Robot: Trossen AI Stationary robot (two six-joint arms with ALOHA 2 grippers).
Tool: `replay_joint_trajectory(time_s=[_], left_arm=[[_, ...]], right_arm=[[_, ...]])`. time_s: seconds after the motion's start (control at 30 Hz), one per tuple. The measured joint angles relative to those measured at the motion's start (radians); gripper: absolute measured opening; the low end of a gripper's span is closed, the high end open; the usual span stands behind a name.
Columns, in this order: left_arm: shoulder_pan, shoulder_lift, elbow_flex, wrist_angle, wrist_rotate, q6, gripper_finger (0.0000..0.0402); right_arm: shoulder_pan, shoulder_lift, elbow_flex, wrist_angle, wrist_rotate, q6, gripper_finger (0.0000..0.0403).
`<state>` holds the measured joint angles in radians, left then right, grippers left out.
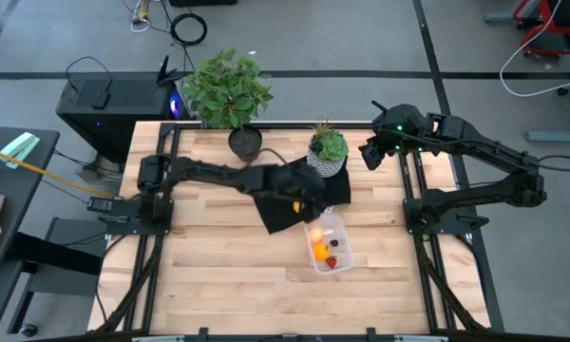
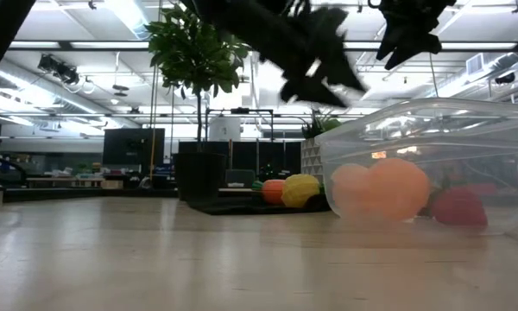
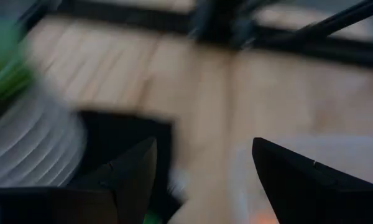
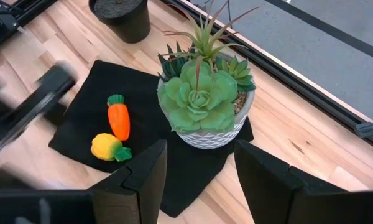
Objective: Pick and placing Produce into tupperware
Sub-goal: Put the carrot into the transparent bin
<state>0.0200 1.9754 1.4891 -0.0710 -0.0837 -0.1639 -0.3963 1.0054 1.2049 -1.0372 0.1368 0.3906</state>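
The clear tupperware [image 1: 330, 243] stands on the table at mid right, just near of the black mat [image 1: 283, 217]. It holds an orange ball [image 2: 398, 190], a pinkish ball [image 2: 352, 187] and a red strawberry [image 2: 457, 207]. The orange carrot [image 4: 119, 117] and the yellow piece [image 4: 107, 147] lie on the mat. My left gripper [image 3: 202, 163] hangs open above the mat's edge beside the tupperware, with nothing between its fingers; its view is blurred. My right gripper [image 4: 199, 169] waits open, raised at the far right [image 1: 372, 152].
A succulent in a white pot [image 4: 205, 106] stands on the mat's far right corner. A leafy plant in a dark pot [image 1: 230, 95] stands at the far edge. Bare wood stretches along the table's near side [image 1: 237, 285].
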Motion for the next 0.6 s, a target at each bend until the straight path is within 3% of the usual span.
replay_joint_trajectory(time_s=[0.1, 0.23, 0.43, 0.6], left_arm=[[0.042, -0.012, -0.002, -0.168, -0.002, 0.009, 0.0272], [0.069, -0.013, -0.002, -0.323, 0.000, 0.157, 0.0272], [0.096, -0.014, -0.002, -0.455, 0.031, 0.452, 0.0272], [0.139, -0.014, -0.002, -0.511, 0.043, 0.559, 0.0273]], right_arm=[[0.000, 0.000, 0.000, -0.003, 0.000, -0.001, 0.0195], [0.000, 0.000, 0.000, -0.003, 0.000, -0.006, 0.0195], [0.000, 0.000, 0.000, -0.006, -0.005, -0.008, 0.0195], [0.000, 0.000, 0.000, -0.007, -0.008, -0.008, 0.0195]])
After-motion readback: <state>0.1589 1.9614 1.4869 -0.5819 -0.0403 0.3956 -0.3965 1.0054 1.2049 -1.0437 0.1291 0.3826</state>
